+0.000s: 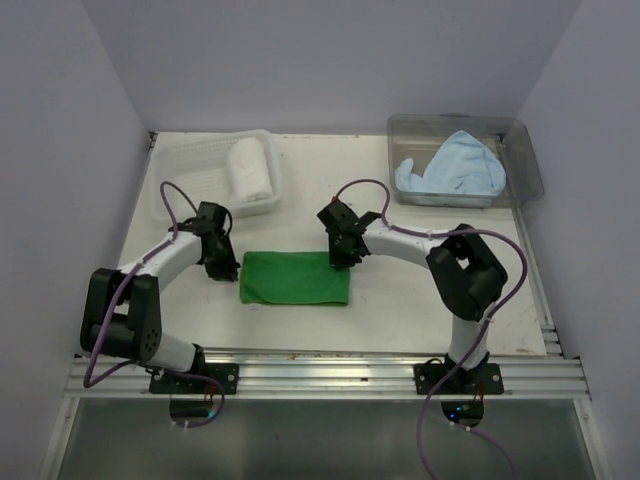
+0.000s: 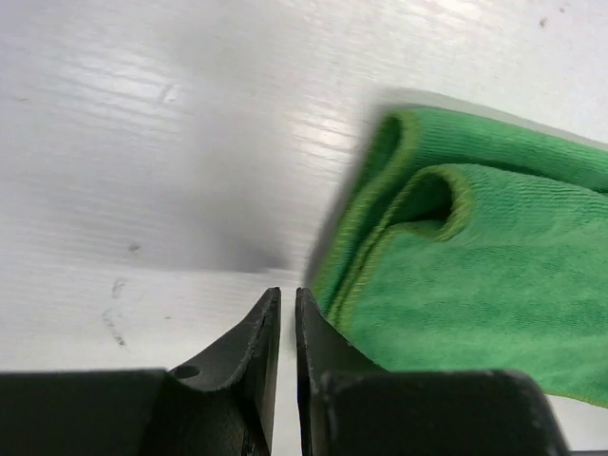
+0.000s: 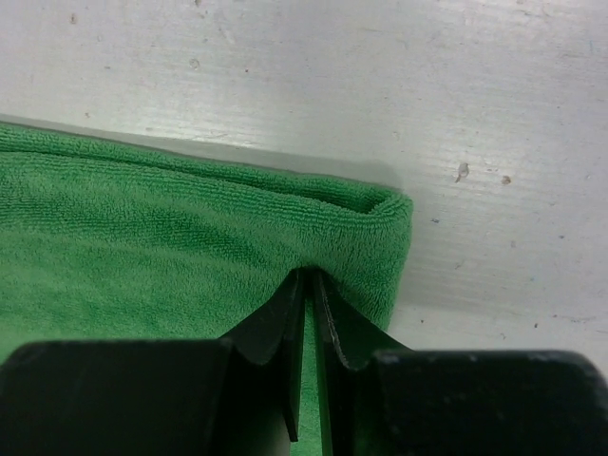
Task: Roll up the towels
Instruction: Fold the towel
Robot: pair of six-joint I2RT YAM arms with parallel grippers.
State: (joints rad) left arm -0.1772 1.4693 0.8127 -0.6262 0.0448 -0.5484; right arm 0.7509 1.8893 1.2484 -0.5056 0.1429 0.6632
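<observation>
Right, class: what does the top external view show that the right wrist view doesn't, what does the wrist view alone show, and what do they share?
Top only: the white towel rolled in the basket, the blue towel in the clear tub, and the left gripper at the green towel's left end. Wrist only: the right gripper close up, nearly closed, pinching the towel's folded edge. Shared: green towel, right gripper, table.

A scuffed white table in soft, even light, with pale lavender walls behind and on both sides of it. An aluminium rail runs along its near edge.
</observation>
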